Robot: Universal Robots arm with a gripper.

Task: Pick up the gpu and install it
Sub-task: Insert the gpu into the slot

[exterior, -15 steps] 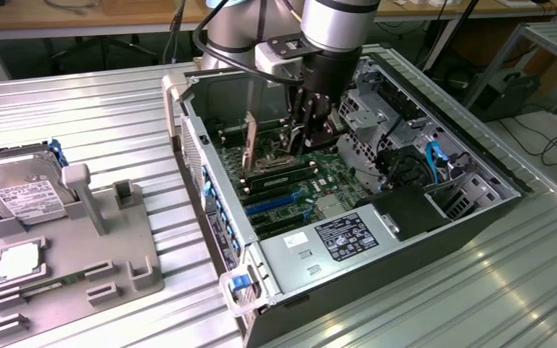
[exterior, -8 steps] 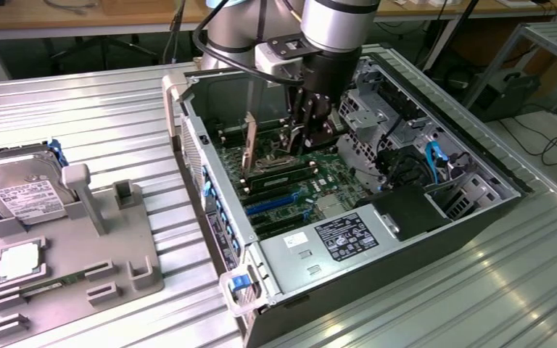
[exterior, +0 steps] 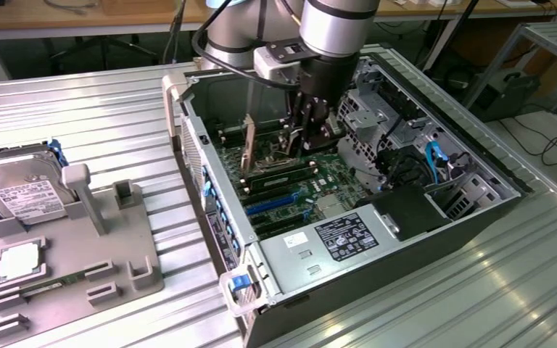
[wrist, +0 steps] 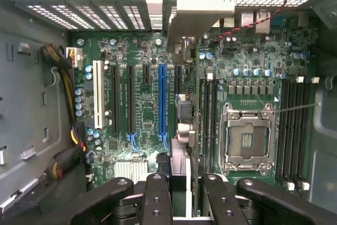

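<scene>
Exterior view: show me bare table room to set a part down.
Free: the ribbed metal table between the hard drive and the open computer case, and beyond the case on the exterior view's right. Crowded: the grey fixture tray, and inside the case around the gripper.

gpu (wrist: 185,109) upright in pc case (exterior: 472,210)

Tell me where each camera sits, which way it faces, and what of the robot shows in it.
Exterior view: off the arm, above and to one side, looking down into the open computer case; the arm and gripper show, holding the gpu edge-on.
Wrist view: on the wrist, looking straight down at the motherboard; the black fingers show, clamped on the gpu.
Shared: gripper, gpu, motherboard with its blue slot.
</scene>
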